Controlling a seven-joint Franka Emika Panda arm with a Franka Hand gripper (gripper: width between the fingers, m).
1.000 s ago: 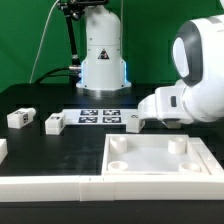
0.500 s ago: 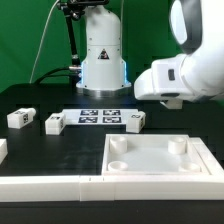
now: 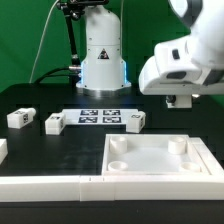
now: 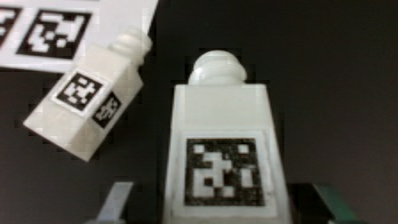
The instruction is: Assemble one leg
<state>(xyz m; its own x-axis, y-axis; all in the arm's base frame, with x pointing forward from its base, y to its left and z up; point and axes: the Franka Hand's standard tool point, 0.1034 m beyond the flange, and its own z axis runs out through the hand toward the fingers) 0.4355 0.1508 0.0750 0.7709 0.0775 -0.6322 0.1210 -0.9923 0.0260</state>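
My gripper [image 4: 228, 206] is shut on a leg [image 4: 224, 130], a white stubby block with a marker tag and a rounded peg at its far end. A finger [image 4: 128, 200] shows on each side of it. In the exterior view the gripper [image 3: 181, 101] hangs above the table at the right, and the held leg shows below the gripper. A second leg [image 4: 89, 95] lies on the table beside the held one. It also shows in the exterior view [image 3: 135, 121], right of the marker board [image 3: 100, 116].
Two more legs [image 3: 20, 117] [image 3: 55, 123] lie at the exterior view's left. The large white square piece [image 3: 160, 170] with corner holes sits at the front right, and a long white rail [image 3: 50, 187] lies along the front. The arm's base [image 3: 100, 55] stands at the back.
My gripper has risen from table height beside the marker board and moved toward the exterior view's right, taking one leg up with it. The other legs have not moved.
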